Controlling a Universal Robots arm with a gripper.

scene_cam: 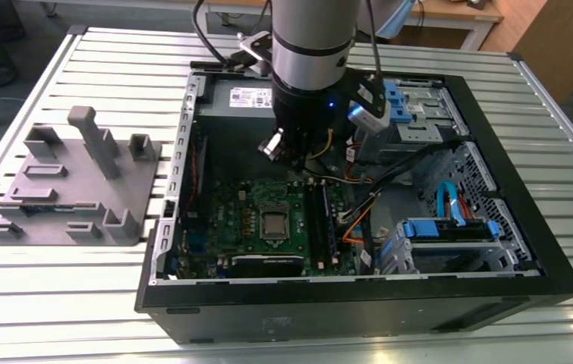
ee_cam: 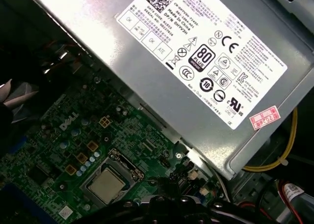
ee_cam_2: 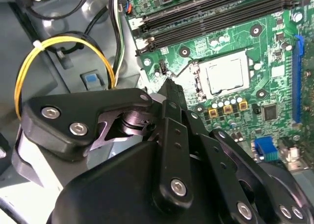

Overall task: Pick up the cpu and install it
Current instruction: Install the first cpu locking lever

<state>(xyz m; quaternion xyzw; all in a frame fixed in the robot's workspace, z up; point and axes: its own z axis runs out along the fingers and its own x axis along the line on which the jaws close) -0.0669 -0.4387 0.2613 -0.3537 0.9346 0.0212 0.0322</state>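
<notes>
Cpu lies flat in its socket on the motherboard; I hang above it inside the case; my jaws are shut on nothing.

The exterior view looks down from above and off to one side onto the open computer case. Both wrist views look down close on the green motherboard, sharing its silver chip.

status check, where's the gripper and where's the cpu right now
Gripper above the motherboard, fingers together, nothing visibly held. Cpu lies flat in its socket. Yellow cable loops off to the side, not in the way.
</notes>
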